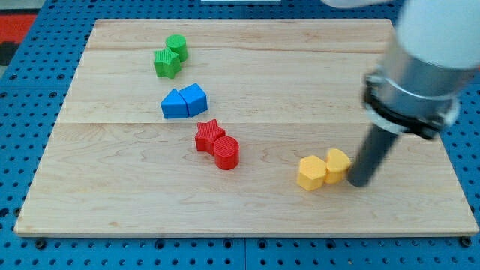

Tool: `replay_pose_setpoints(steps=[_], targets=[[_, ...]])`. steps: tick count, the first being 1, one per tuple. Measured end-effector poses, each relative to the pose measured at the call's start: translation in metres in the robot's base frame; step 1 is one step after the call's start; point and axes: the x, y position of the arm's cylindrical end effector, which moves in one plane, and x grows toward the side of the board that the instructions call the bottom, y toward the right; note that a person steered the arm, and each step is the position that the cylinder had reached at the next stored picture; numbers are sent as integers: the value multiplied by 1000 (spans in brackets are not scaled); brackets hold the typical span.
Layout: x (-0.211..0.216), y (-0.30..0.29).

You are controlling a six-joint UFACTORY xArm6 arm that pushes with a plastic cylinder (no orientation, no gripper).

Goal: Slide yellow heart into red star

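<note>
The yellow heart (338, 165) lies at the board's lower right, touching a yellow hexagon (311, 173) on its left. My tip (358, 182) is right against the heart's right side. The red star (209, 136) sits near the board's middle, well to the left of the yellow pair and a little higher in the view. A red cylinder (226, 153) touches the star's lower right side, between it and the yellow blocks.
Two blue blocks (184, 102) sit together above the red star. A green star (166, 63) and a green cylinder (178, 46) sit at the upper left. The wooden board (112, 187) lies on a blue pegboard. The arm's body fills the upper right.
</note>
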Motion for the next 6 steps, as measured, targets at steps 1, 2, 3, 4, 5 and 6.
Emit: replay_pose_setpoints(steps=[1,2,3,4,5,6], targets=[[-80,-76],[-127,-123],[-105,-63],[-48,-32],[-16,-98],[-76,-90]])
